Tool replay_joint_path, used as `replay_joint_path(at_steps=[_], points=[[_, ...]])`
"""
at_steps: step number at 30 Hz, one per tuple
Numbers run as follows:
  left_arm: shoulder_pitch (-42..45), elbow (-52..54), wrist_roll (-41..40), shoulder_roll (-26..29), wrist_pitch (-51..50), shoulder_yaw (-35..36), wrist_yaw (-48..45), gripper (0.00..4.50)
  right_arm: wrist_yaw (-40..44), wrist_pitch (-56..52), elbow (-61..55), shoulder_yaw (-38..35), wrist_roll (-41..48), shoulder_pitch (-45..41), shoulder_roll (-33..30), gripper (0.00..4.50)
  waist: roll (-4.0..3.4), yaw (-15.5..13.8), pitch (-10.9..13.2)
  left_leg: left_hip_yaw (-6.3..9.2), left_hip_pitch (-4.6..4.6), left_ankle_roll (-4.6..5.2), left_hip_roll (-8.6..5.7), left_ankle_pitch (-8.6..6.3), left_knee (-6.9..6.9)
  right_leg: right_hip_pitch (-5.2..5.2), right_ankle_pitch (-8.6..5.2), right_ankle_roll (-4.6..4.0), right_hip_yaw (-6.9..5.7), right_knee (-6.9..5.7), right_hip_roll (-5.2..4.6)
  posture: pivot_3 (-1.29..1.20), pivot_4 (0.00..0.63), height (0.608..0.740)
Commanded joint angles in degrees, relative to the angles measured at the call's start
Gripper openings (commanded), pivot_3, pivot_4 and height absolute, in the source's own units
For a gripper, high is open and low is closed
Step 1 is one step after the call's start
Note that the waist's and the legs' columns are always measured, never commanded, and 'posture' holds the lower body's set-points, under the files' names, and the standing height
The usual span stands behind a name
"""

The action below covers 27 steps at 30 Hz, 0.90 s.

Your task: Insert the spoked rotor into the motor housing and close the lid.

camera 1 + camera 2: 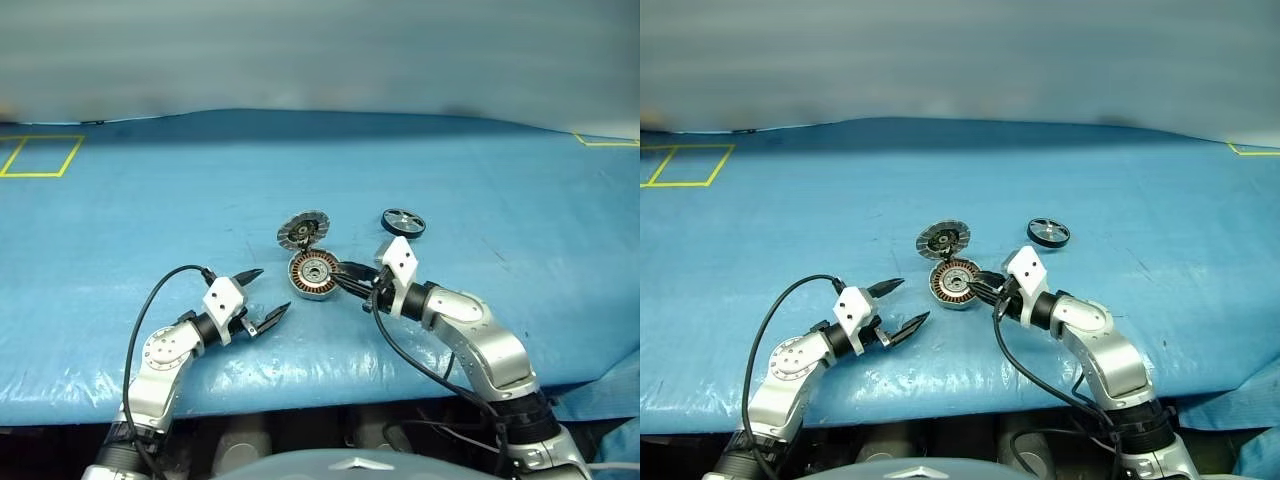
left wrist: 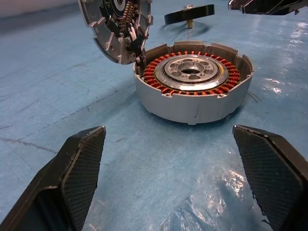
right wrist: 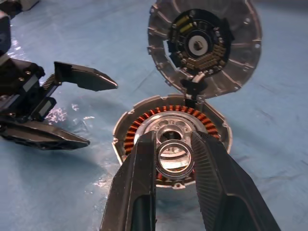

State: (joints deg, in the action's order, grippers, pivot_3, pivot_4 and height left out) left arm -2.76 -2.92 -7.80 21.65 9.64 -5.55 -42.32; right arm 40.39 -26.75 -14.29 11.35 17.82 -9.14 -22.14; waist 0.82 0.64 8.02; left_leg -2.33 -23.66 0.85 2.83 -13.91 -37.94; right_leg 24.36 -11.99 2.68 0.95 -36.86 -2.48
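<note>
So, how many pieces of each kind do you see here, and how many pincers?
motor housing: 1
lid: 1
spoked rotor: 1
small silver ring: 1
pincers: 2, the left pincer and the right pincer
Total: 6

I read this as a robotics lab or test bench rather than a home or shop. My arms work over a wide table wrapped in a wrinkled, glossy blue plastic sheet [image 1: 120, 200], with yellow tape rectangles [image 1: 40, 155] marked out on it near the far corners like placement zones. The things laid out are bare machine parts: a shallow round silver motor housing with copper-brown windings [image 2: 192, 79], its hinged ribbed silver lid [image 3: 204, 45] standing open. Behind the table I see a plain grey wall [image 1: 320, 50].
</note>
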Motion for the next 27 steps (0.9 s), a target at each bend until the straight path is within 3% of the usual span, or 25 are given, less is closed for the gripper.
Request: replay_joint_path(at_steps=[1,12,27], points=[[0.22,-0.33,-0.41,-0.64,3.30,0.40,0.55,4.50,0.80,1.60,4.67,4.46,-3.93,-4.69,1.10,1.00,0.00,0.15,0.00,-0.07,0.02,0.00,0.04,0.00,-0.01,0.03,0.00,0.01,0.00,-0.01,0.01,0.00,0.150,0.740],[0.37,-2.24,-1.52,-1.76,5.65,0.51,-0.27,4.50,-0.76,3.94,13.47,6.38,-7.29,-10.26,6.74,1.00,0.00,0.05,0.01,-0.05,-0.01,0.00,0.06,0.00,0.00,0.03,0.11,-0.13,0.00,-0.02,0.05,0.00,0.150,0.740],[-0.08,-3.09,-1.44,-2.02,6.67,0.10,0.02,4.50,-0.58,5.41,14.58,4.68,-8.38,-10.50,6.56,1.00,0.00,0.06,0.01,-0.06,0.00,0.00,0.08,0.01,-0.01,0.04,0.11,-0.13,-0.01,-0.04,0.05,0.00,0.150,0.740]])
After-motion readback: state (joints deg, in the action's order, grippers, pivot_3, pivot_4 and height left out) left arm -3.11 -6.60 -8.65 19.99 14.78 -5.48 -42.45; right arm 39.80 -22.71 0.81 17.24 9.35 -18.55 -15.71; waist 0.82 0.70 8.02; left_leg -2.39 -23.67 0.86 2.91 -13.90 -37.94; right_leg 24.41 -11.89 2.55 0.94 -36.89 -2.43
